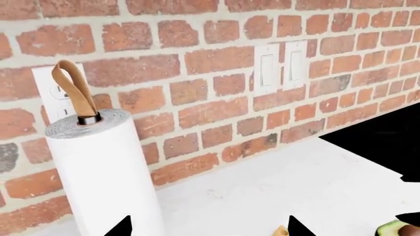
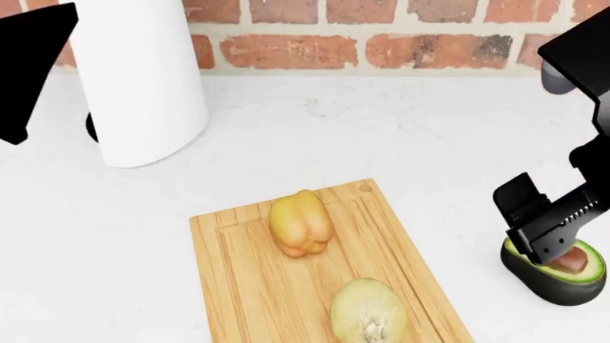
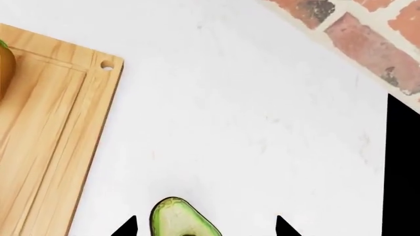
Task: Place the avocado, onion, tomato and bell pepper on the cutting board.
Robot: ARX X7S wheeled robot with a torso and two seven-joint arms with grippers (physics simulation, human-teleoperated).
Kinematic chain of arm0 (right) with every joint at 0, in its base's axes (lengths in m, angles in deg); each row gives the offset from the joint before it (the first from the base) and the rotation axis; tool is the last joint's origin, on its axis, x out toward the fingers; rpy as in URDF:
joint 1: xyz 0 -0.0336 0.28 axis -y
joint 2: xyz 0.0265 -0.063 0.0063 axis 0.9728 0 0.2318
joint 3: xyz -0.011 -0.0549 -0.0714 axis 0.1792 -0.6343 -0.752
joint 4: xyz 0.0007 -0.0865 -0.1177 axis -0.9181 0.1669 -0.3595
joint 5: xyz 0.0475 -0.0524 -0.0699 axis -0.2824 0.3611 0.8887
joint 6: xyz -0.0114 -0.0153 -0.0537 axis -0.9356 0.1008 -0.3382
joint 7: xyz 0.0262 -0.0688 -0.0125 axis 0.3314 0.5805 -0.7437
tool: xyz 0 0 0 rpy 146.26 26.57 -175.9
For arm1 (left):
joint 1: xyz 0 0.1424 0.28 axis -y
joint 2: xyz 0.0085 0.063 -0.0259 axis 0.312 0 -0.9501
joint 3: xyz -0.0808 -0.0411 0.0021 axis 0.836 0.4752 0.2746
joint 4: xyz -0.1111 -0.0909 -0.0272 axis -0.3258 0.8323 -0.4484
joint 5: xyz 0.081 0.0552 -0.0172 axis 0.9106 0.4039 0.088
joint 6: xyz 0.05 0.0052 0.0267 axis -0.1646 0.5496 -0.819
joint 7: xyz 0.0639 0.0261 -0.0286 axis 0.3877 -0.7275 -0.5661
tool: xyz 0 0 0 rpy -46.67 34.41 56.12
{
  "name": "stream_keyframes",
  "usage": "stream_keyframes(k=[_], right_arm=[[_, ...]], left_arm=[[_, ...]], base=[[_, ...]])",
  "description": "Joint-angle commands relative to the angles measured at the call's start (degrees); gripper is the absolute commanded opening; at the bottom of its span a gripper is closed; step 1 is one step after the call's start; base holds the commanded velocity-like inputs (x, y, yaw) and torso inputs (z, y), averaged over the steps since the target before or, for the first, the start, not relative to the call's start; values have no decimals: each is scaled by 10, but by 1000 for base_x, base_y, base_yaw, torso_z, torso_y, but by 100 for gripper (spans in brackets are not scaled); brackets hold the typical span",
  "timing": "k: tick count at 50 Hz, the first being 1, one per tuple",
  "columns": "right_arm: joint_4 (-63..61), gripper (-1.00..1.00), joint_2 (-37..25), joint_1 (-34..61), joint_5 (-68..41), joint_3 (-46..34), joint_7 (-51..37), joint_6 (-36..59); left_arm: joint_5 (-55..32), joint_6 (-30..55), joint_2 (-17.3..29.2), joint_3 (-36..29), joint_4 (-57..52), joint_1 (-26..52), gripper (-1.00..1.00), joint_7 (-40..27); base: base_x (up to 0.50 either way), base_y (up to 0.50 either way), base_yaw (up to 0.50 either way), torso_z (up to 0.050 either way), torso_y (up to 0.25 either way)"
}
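The cutting board [image 2: 238,286] lies near the counter's front. On it stand the yellow-orange bell pepper [image 2: 300,223] and, closer to me, the pale onion [image 2: 369,311]. The halved avocado [image 2: 564,271] sits on the white counter to the right of the board, cut face up. My right gripper [image 2: 551,246] hangs just above it. In the right wrist view the gripper [image 3: 203,227] is open, with the avocado [image 3: 178,221] between its fingertips and a gap on both sides. My left gripper [image 1: 210,228] is open and empty, held high near the paper towel roll. The tomato is out of view.
A tall white paper towel roll [image 2: 143,78] on a holder stands at the back left, close to my left arm [image 2: 28,64]. A brick wall [image 2: 401,43] with light switches [image 1: 281,69] and an outlet closes the back. The board's corner [image 3: 108,66] lies left of the avocado.
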Motion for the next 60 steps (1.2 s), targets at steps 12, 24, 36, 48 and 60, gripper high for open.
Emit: stream_keyframes(k=[12,24,36,48,60], right_arm=[[10,100,1,-29,23,-33,23,-21],[10,100,-7,-43,24,-42,20,-21],[10,100,-4,-72,22,-51,16,-32],[22,100,0,-101,20,-54,7,-48],[31,100,6,-124,26,-65,9,-60]], left_arm=[[0,2,1,-4,-1,9,100,-3],[0,3,0,-5,0,14,100,-3],[8,2,-1,-7,3,14,100,2],[3,1,1,-9,0,14,100,-3],[1,0,2,-10,-1,16,100,-6]], base=[[0,0,0,0,0],[0,0,0,0,0],[0,0,0,0,0],[0,0,0,0,0],[0,0,0,0,0]])
